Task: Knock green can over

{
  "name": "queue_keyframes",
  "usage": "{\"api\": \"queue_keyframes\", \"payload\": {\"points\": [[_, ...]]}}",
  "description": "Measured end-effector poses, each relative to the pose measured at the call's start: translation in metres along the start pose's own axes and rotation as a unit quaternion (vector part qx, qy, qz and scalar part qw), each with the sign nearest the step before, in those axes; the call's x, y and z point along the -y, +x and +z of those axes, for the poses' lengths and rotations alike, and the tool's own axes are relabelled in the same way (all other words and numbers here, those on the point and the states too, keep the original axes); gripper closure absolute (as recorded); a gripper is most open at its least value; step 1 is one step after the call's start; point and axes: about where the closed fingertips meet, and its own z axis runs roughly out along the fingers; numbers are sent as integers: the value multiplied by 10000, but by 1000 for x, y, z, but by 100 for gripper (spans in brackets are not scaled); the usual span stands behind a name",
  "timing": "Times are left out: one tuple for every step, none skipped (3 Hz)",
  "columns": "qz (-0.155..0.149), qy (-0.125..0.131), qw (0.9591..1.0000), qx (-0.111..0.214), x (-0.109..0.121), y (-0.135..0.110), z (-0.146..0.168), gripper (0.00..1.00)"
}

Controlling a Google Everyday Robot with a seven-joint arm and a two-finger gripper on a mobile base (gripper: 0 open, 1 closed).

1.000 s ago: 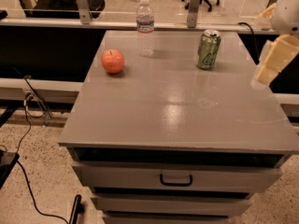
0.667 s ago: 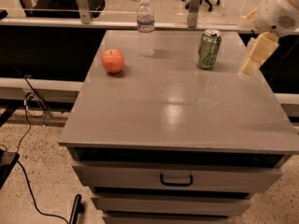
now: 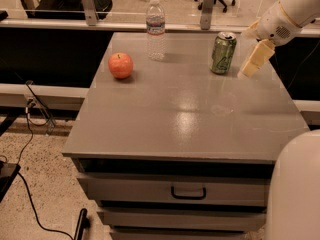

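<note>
The green can (image 3: 222, 53) stands upright on the far right part of the grey surface (image 3: 185, 114), close to the back edge, its long axis vertical and its silver top and pull tab pointing straight up; it is not yet tipped, so the task's one step is still undone. Just to its right hangs the robot's pale gripper (image 3: 252, 64), angled downward from the white arm that reaches in from the upper right corner, its tip about level with the can's top and a narrow gap away, not touching. That is the change: a second ago the gripper is out past the surface's right edge, well apart from the can, and now it is just beside it, while the can itself holds the same spot and the same upright stance. Whether the gripper is wide or narrow cannot be told from this view. By the look of it the approach is nearly over, and a sideways push to the left against the can's wall, better high than low, would likely send it down onto its side. Further left, a clear water bottle (image 3: 155, 29) stands at the back edge and a red apple (image 3: 120, 65) sits nearer the front, both well apart from the can
</note>
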Motion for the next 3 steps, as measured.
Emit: {"api": "queue_keyframes", "payload": {"points": [[19, 32, 10000, 37, 3, -1, 4, 0], [251, 219, 9972, 672, 13, 2, 4, 0], [494, 568, 9854, 1526, 26, 10, -4, 0]]}}
